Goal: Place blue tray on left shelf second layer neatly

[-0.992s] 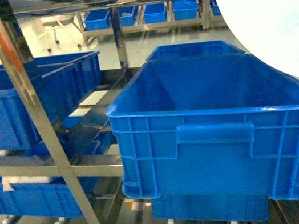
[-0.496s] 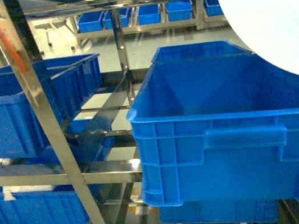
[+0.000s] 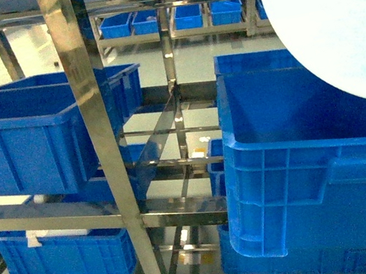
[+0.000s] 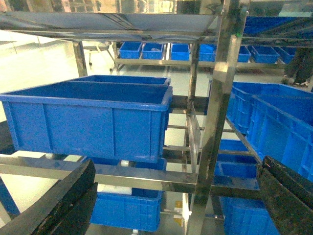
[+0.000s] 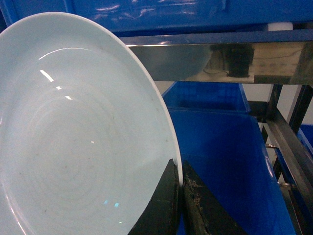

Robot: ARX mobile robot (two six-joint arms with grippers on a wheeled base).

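Right tool point(image 5: 180, 196) pinches blue tray point(image 5: 73, 142) by its rim.

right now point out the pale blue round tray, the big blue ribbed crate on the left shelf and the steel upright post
pale blue round plastic tray point(image 5: 73, 142), right wrist view, on its shallow inner face
big blue ribbed plastic crate point(image 4: 93, 122), left wrist view, on its front wall
shiny steel upright post point(image 3: 104, 151), head view, on its mid shaft
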